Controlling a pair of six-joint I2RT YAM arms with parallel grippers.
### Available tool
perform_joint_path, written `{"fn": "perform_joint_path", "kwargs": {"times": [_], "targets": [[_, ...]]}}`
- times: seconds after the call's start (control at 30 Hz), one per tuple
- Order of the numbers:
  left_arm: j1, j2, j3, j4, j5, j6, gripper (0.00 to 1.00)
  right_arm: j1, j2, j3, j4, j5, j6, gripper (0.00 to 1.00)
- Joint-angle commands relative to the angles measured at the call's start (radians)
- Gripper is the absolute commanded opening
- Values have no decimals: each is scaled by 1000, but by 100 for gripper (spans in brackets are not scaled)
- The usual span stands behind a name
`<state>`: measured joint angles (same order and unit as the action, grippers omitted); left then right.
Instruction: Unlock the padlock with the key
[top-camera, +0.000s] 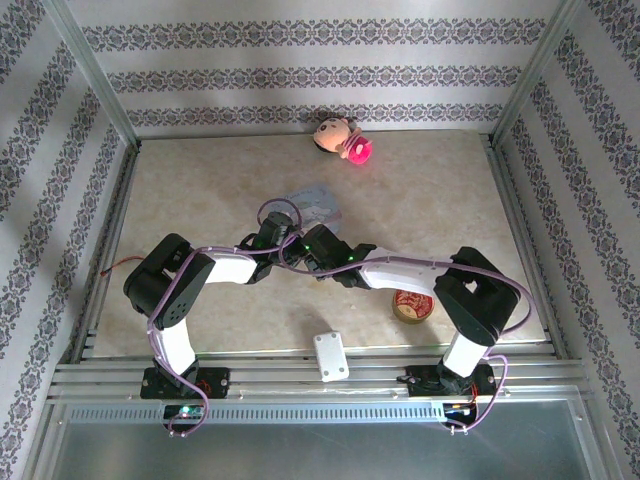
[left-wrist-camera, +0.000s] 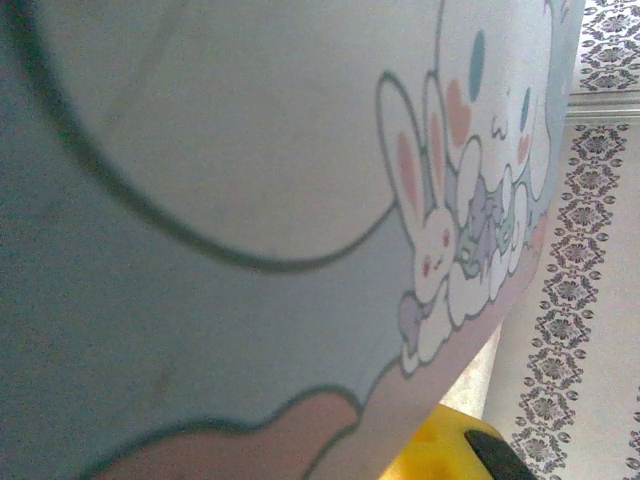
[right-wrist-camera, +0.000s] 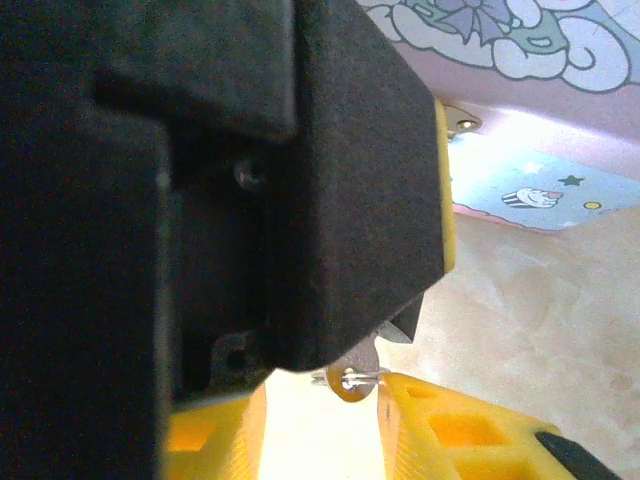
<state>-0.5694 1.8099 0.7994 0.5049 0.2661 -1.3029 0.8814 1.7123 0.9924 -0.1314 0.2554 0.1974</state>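
Padlock, I judge, is light, stiff, slick: pinch its body. Key (right-wrist-camera: 352, 378) sits between narrow right gripper (right-wrist-camera: 320, 397) tips, grip uncertain; left gripper (top-camera: 281, 224), at its nine o'clock, closed.

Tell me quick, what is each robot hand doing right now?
Left gripper: closed; on what, cannot be told.
Right gripper: fingers around the key; grip cannot be told.

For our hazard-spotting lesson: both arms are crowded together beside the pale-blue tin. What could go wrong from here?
1. The left arm and right arm meet very close at the pale-blue tin; a small move might knock them together or shove the tin.
2. The small metal piece by the right gripper is tiny and half hidden behind a black part; it may slip.
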Motion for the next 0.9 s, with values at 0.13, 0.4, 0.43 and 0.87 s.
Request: {"fn": "perform_joint_path", "kwargs": {"times": [0.13, 0.4, 0.43, 0.87], "targets": [[-6, 18, 24, 0, 48, -31, 9, 4, 44, 37, -4, 44, -29, 34], [-4, 25, 21, 19, 64, -45, 9, -10, 47, 19, 29, 61, -22, 29], [-4, 26, 21, 17, 64, -45, 9, -11, 47, 18, 34, 60, -22, 27], [-4, 16, 12, 24, 70, -49, 9, -64, 45, -7, 92, -34, 32, 6]]}}
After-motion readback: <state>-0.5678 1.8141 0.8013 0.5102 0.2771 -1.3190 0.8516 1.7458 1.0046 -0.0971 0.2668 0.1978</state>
